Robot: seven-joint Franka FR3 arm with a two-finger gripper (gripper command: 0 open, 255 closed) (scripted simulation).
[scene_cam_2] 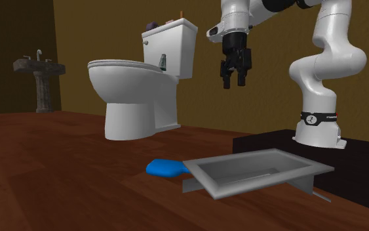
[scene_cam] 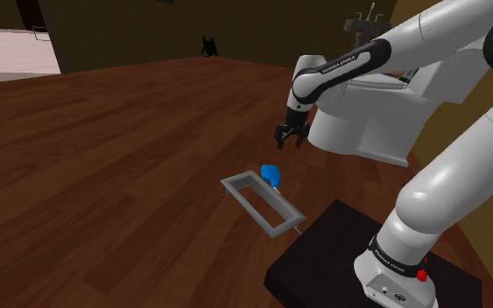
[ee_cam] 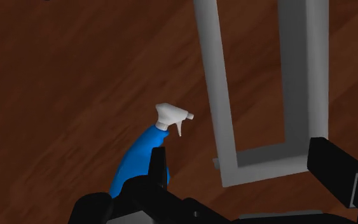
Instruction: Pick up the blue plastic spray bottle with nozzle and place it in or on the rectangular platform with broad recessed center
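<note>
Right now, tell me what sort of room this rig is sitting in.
Most likely a bathroom: a white toilet with a tank stands by the wall, and a dark pedestal sink stands farther along.

The white arm is rising from its base at the shoulder view's lower right, bending over at a high elbow and reaching up and toward that view's left. Its forearm is sloping down to a dark wrist joint, and from there the hand is pointing almost straight down. The black gripper is hanging in the air, touching nothing. Its 2 fingers are standing well apart in the wrist view, with nothing clasped between them. In the second exterior view the gripper is hanging high in the picture, its fingertips aiming downward and slightly parted.
</note>
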